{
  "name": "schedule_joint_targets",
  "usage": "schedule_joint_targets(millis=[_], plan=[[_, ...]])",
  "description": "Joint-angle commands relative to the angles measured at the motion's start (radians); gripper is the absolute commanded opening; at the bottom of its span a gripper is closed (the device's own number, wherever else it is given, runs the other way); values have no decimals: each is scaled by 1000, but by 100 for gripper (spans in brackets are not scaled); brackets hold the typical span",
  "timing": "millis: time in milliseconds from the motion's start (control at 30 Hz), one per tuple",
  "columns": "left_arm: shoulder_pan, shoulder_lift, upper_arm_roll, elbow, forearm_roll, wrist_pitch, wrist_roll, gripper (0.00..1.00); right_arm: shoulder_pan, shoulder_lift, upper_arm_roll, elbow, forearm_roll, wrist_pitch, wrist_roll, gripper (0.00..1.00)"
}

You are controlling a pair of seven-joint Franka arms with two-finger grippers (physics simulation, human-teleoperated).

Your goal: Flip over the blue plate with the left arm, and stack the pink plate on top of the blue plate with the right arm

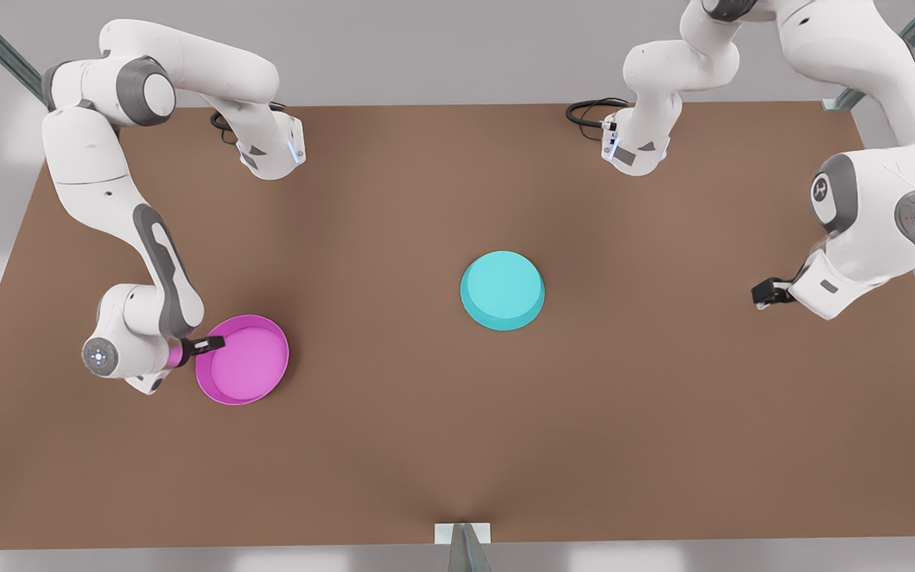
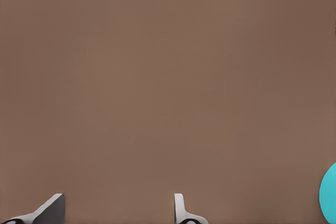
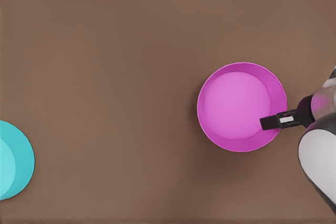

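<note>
The blue plate [image 1: 503,290] lies near the table's middle with its flat underside up, and its edge also shows in the left wrist view [image 2: 329,192] and the right wrist view [image 3: 13,161]. The pink plate [image 1: 247,361] sits hollow side up at the front view's left [image 3: 236,103]. My right gripper [image 1: 207,344] reaches in sideways and is shut on the pink plate's rim, one black finger lying over the inner face [image 3: 273,123]. My left gripper [image 1: 767,292] waits open at the front view's right, well away from the blue plate, its fingertips over bare table [image 2: 115,211].
The brown table [image 1: 457,461] has wide free room between and in front of the plates. Black cables [image 1: 592,111] lie by the arm bases at the far edge. A metal post [image 1: 463,544] stands at the near edge's middle.
</note>
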State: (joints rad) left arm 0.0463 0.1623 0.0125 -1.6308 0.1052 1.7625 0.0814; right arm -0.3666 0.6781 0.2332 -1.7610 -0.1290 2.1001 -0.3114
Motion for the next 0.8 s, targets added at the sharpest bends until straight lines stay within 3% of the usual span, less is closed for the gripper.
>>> schedule_joint_targets(millis=[0,167,767], plan=[[0,0,0,0,-1,0,0,100,0,0,0,0,0,0,0,100],[0,0,-2,0,2,14,3,100,0,0,32,5,3,-5,193,100],[-3,6,-8,42,2,17,0,100,-43,77,41,110,150,-124,52,100]])
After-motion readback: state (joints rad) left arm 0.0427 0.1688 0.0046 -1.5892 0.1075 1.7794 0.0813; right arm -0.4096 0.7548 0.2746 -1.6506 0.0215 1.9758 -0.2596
